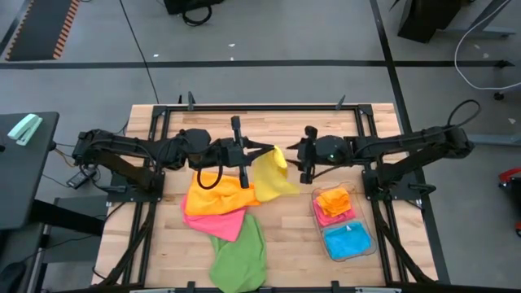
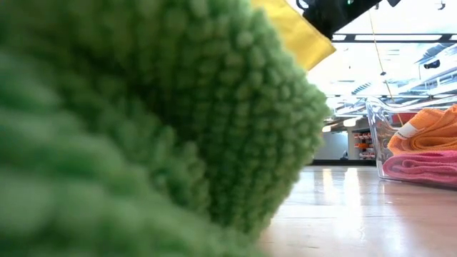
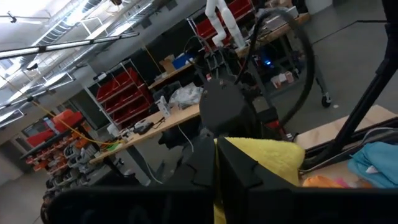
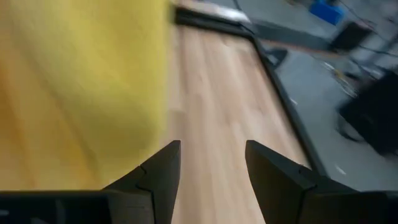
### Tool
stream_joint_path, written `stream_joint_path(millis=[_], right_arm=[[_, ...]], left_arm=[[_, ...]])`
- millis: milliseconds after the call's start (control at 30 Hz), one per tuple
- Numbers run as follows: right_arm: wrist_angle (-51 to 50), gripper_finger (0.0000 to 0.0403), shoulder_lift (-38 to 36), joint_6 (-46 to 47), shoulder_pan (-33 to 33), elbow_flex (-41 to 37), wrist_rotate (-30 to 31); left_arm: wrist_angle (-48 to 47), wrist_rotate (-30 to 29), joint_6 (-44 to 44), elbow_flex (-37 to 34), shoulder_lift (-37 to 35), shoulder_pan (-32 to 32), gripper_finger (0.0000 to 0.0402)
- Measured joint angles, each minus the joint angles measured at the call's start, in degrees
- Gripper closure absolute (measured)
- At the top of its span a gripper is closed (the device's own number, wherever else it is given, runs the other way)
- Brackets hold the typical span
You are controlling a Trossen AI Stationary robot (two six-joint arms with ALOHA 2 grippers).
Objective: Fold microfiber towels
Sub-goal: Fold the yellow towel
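Pale wooden planks make up the table top (image 1: 285, 220), framed by black rails, with grey floor around it and a workshop of shelves and red bins beyond; the yellow towel (image 1: 273, 173) hangs lifted above the middle of the table, one upper corner pinched in the left gripper (image 1: 247, 152), whose fingers are closed tight on the cloth, the rest draping down toward the right arm; in the left wrist view the same yellow cloth (image 3: 264, 158) bunches just past the dark fingers; the right gripper (image 1: 303, 159) sits just beside the hanging towel's far edge, its two fingers (image 4: 158, 168) spread apart with bare wood showing between them and nothing held, the yellow sheet filling the space next to them.

Below the lifted cloth an orange towel (image 1: 218, 196) lies crumpled on the table under the left arm, overlapping a pink towel (image 1: 220, 223) beneath it; a green towel (image 1: 240, 259) lies nearer the front edge, touching the pink one, and its looped pile (image 2: 143, 121) fills most of the low view.

On the right side of the table a clear plastic bin (image 1: 370, 244) holds folded towels: an orange one (image 1: 334, 200) on top of a pink one (image 1: 329, 217) at the far end, and a blue one (image 1: 348, 239) at the near end.
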Motion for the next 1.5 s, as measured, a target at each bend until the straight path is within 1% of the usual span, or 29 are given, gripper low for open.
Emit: stream_joint_path(millis=[100,200,300,367,500,567,700,833,933,1067,1167,1367,1500], right_arm=[[2.8,0.0214,0.1,-0.1,1.7,0.0,-2.9],[5.5,0.0214,0.3,-2.3,3.6,0.0,-2.9],[8.4,0.0214,0.3,-4.3,5.0,0.0,-2.5],[9.6,0.0214,0.2,-4.4,5.8,0.0,-0.7],[12.0,0.0214,-0.3,-7.0,7.5,0.0,4.9],[13.5,0.0214,-0.4,-8.5,8.1,0.0,5.8],[16.2,0.0214,-0.4,-10.5,8.8,0.0,6.2],[18.9,0.0214,-0.4,-12.3,8.8,0.0,9.5],[19.7,0.0214,-0.4,-14.8,8.8,0.0,12.0],[20.6,0.0214,-0.4,-18.0,8.6,0.0,12.7],[21.1,0.0214,-0.4,-20.9,8.6,0.0,13.3],[22.4,0.0214,-0.4,-27.1,8.6,0.0,13.9],[23.2,0.0222,-0.4,-31.5,8.4,0.0,14.8]], left_arm=[[-1.8,0.0,-0.2,0.0,0.0,0.6,0.0366],[-3.2,0.0,-1.7,0.0,0.0,1.4,0.0358],[-4.3,0.0,-2.8,0.0,0.0,2.3,0.036],[-5.2,0.0,-3.7,0.0,0.0,2.9,0.0368],[-8.1,0.0,-7.1,0.0,0.0,4.3,0.0386],[-9.8,0.0,-9.3,0.0,0.2,5.0,0.039],[-12.1,0.0,-12.8,-0.1,0.8,6.2,0.0381],[-11.7,0.0,-13.7,0.0,1.6,6.5,0.0369],[-11.9,0.0,-13.9,-0.1,2.1,6.4,0.0373],[-11.8,0.1,-15.2,-0.1,2.5,6.3,0.0387],[-10.9,0.0,-16.3,0.0,3.2,6.3,0.0389],[-9.5,0.0,-16.4,0.0,4.0,6.3,0.0367],[-8.7,0.0,-16.5,0.0,4.6,6.3,0.0369]])
